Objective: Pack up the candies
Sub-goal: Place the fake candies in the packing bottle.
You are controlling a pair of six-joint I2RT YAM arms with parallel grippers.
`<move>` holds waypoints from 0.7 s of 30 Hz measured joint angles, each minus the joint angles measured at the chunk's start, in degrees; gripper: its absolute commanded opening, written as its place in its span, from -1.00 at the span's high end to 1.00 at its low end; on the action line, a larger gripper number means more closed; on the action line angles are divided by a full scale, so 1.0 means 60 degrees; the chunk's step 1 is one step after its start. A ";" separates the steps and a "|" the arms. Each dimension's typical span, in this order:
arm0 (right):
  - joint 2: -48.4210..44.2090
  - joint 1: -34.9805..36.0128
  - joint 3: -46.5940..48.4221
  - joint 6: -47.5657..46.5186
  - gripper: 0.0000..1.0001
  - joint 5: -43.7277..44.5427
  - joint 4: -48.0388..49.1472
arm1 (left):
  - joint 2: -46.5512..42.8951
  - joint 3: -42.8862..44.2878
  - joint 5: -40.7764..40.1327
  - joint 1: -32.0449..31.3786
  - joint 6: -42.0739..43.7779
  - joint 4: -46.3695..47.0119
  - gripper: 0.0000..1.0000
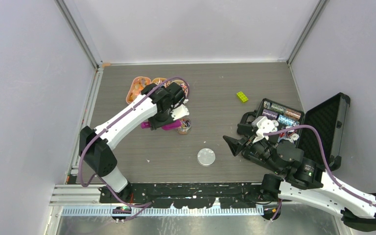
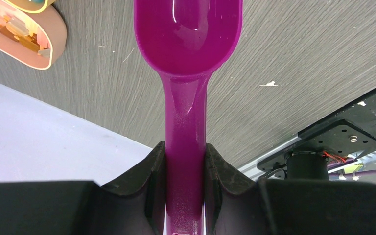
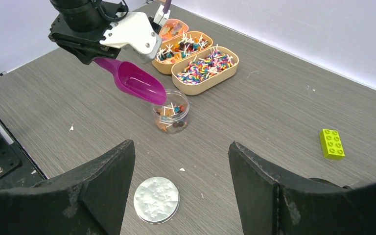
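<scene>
Grips the scoop [image 3: 137, 81] by its handle in the left gripper [image 2: 185, 164], jaws narrowed hard onto it; bowl looks empty. Hangs over the jar [image 3: 171, 105], bowl tip just above its mouth. Candies [image 3: 170, 121] partly in the jar, a shallow layer, with far more in the three trays [image 3: 227, 73] toward the far left corner of the bench [image 1: 225, 88]. Right gripper [image 3: 180, 146] wide open, holding nothing, high over the near right part of the bench beside the case [image 1: 323, 122].

Likely trouble: clipping the jar rim with the bowl on any move toward the trays, and tipping the light jar so that it spills. Also possible: twisting of the slim handle between the pads under a full load, scattering sweets on the bench.

Tight between jar and trays, close together. Open bench right of the jar, out to the brick [image 3: 332, 143]. Lid [image 3: 156, 199] flat toward the near edge, well apart from the jar, free on all sides for the right gripper.
</scene>
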 measured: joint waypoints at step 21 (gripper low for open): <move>0.0004 0.0000 -0.0120 -0.0055 -0.49 0.0033 0.0066 | -0.2397 -0.1198 0.0273 0.0004 0.0229 0.2146 1.00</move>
